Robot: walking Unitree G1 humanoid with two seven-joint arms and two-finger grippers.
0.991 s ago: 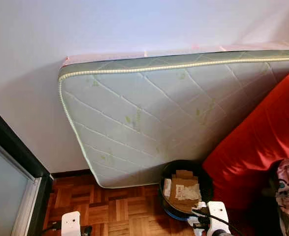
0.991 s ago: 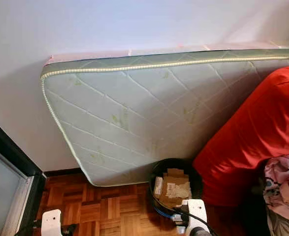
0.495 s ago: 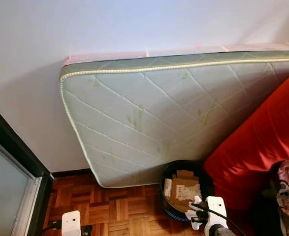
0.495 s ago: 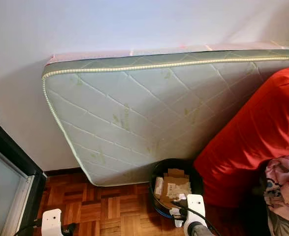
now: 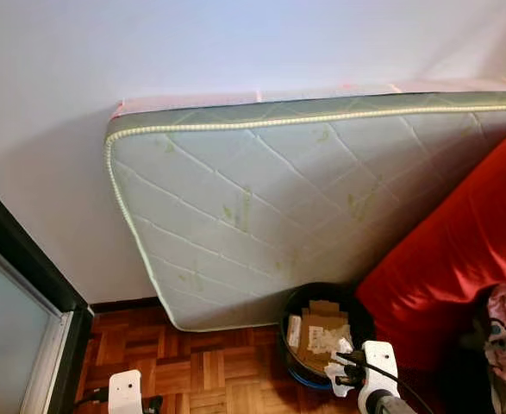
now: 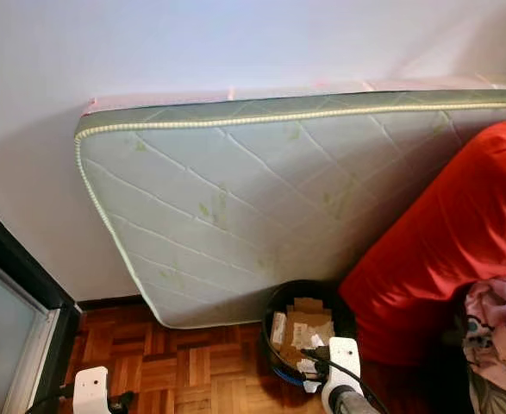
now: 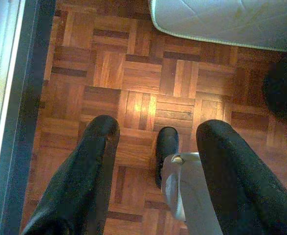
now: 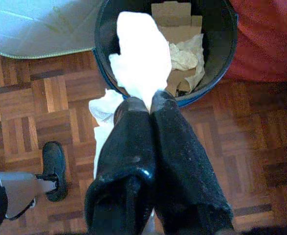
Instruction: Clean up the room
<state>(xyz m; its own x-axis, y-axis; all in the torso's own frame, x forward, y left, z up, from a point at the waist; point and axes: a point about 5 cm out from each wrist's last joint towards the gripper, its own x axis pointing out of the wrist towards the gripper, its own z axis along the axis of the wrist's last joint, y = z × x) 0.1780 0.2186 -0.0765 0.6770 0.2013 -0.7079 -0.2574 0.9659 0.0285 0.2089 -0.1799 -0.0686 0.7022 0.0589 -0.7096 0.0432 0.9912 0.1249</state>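
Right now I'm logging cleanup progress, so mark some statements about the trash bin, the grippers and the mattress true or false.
1. The right gripper is shut on a crumpled white tissue. True.
2. The round black trash bin holds no trash. False: brown cardboard pieces and crumpled paper lie inside.
3. The left gripper grips a cloth. False: its fingers are open above the wooden parquet floor.
4. The pale green quilted mattress leans on its edge against the white wall. True.
5. The bin stands left of the mattress, by the door frame. False: it stands beside the red cushion.
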